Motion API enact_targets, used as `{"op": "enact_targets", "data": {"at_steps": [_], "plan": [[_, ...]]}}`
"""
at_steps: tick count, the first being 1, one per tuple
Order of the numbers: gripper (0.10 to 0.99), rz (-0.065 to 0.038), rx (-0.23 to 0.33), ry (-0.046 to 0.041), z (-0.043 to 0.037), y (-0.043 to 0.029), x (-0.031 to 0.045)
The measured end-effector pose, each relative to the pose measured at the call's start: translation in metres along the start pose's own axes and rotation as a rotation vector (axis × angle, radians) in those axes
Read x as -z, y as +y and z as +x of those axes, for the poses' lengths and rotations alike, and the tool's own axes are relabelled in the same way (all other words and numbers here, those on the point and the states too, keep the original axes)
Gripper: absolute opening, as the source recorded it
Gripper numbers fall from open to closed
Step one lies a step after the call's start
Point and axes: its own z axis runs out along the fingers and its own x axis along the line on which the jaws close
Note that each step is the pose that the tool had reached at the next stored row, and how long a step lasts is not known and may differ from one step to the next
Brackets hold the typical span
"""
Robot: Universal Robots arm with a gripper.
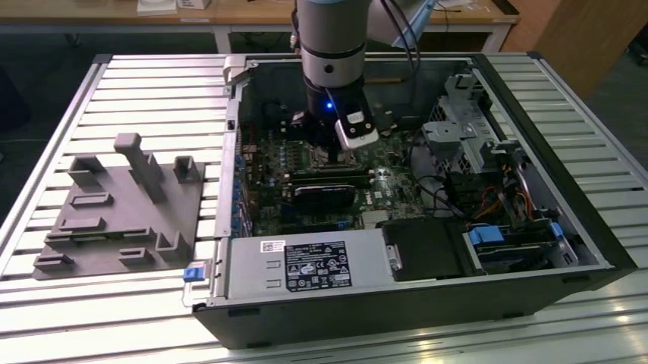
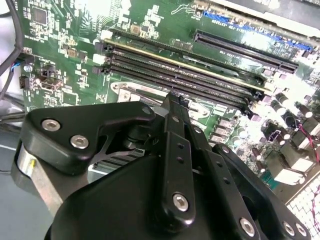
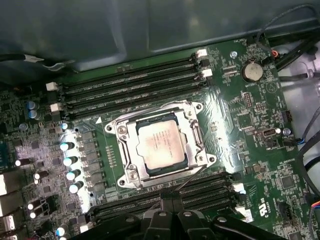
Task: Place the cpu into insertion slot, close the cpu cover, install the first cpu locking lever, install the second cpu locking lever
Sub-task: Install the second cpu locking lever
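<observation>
**Pincer low over the CPU socket, chip seated under its cover**

An open computer case (image 1: 405, 250) lies on its side on a slatted metal bench (image 1: 152, 91). The robot arm (image 1: 332, 45) reaches straight down into the case, and its pincer (image 1: 335, 155) hangs just above the green motherboard (image 1: 303, 216).

In the first wrist view, the cpu (image 3: 161, 147), a flat square chip with a dull silver top, sits in the socket near the middle of the motherboard (image 3: 235, 125). The cpu cover (image 3: 192, 135), a silvery metal frame with an open window, lies flat around the chip, so the chip's top shows through the window. Rows of dark memory slots (image 3: 130, 85) run along two opposite sides of the socket. The black linkage of the pincer (image 3: 169, 200) comes in over the edge of the socket, its tip just beside the cover's frame.

In the second wrist view, the pincer (image 2: 175, 102) has its black fingers (image 2: 177, 150) drawn close together, closed on nothing, with the tip pointing down at the silvery socket frame.

On the bench at the exterior view's left, close beside the case, rests a grey fixture block (image 1: 121, 208) with upright pegs.
</observation>
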Motion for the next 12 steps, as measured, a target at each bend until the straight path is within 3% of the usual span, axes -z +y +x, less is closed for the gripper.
{"op": "enact_targets", "data": {"at_steps": [5, 12], "plan": [[0.106, -0.006, -0.001, 0.0016, 0.0005, -0.0048, -0.0046], [0.106, -0.010, -0.001, 0.0028, 0.0083, -0.0105, -0.0098]]}}
